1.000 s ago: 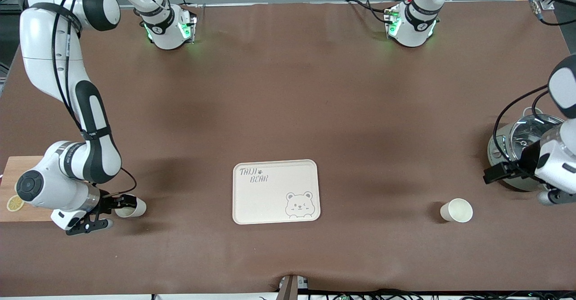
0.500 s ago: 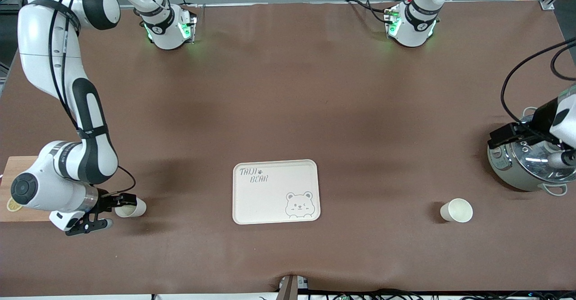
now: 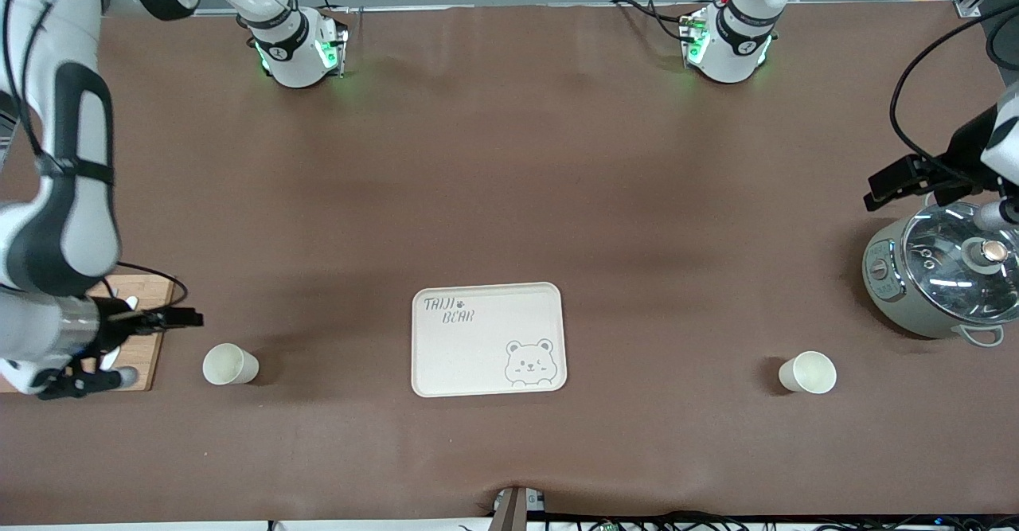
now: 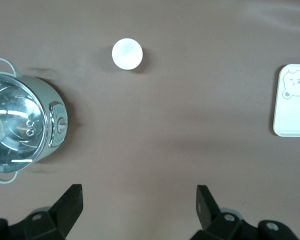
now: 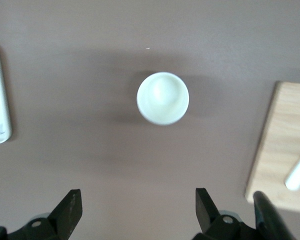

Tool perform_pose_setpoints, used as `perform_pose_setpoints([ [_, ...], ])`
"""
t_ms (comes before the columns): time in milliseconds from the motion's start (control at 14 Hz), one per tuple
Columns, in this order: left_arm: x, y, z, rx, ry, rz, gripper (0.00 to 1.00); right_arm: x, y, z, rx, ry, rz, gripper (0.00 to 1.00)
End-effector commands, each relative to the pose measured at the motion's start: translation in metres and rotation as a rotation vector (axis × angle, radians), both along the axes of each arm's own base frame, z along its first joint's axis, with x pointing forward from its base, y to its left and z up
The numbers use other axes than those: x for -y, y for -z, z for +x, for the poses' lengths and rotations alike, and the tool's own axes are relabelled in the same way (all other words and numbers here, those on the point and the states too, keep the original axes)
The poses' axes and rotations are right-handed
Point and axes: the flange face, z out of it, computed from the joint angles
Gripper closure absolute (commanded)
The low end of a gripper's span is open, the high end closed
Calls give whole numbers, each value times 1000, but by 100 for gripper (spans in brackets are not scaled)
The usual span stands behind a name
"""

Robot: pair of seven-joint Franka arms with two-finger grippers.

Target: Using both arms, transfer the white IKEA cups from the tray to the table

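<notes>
Fingers point(image 5: 70, 210) of right gripper point(image 3: 127, 348) spread wide, grasping nothing; seen parted in right wrist view, one at each side with bare table between. Gripper up over wooden board point(image 3: 139, 332) at the right arm's end of the table point(image 3: 509, 157), close to the edge nearest the front camera. Pale rod-like item on board in right wrist view, too blurred to identify.

Cup one point(image 3: 229, 365) upright on table just beside board, toward tray, mouth up, apart from right gripper. Same cup point(image 5: 162, 98) in right wrist view: round rim, nothing visible inside.

Cream tray point(image 3: 487, 339) with bear print flat at middle of table, near the edge closest to front camera. Nothing on it. Both cups well apart from it, one toward each end.

Cup two point(image 3: 808, 372) upright on table toward the left arm's end, about level with cup one along the near edge. Same cup point(image 4: 127, 53) in left wrist view, standing alone.

Metal pot with glass lid point(image 3: 939, 280) near the table edge at left arm's end, farther from front camera than cup two.

Fingers point(image 4: 70, 202) of left gripper point(image 3: 903, 181) likewise released and wide apart, holding nothing. Gripper up over table edge at left arm's end, beside pot, well apart from cup two.
</notes>
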Motion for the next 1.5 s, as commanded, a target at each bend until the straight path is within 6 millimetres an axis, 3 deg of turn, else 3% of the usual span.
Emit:
perform_pose_setpoints([
  [0, -3, -13, -27, 7, 16, 12, 0, -1, -90, -42, -1, 39, -15, 0],
  [214, -6, -34, -28, 39, 3, 9, 0, 4, -171, -98, 35, 53, -50, 0],
  [429, -8, -41, -25, 52, -2, 5, 0, 11, -212, -136, 74, 89, -117, 0],
  [714, -11, -44, -25, 53, -6, 8, 0, 17, -206, -152, 65, 101, -151, 0],
  [1429, -16, -49, -25, 62, -16, 11, 0, 9, -206, -146, 78, 100, -141, 0],
])
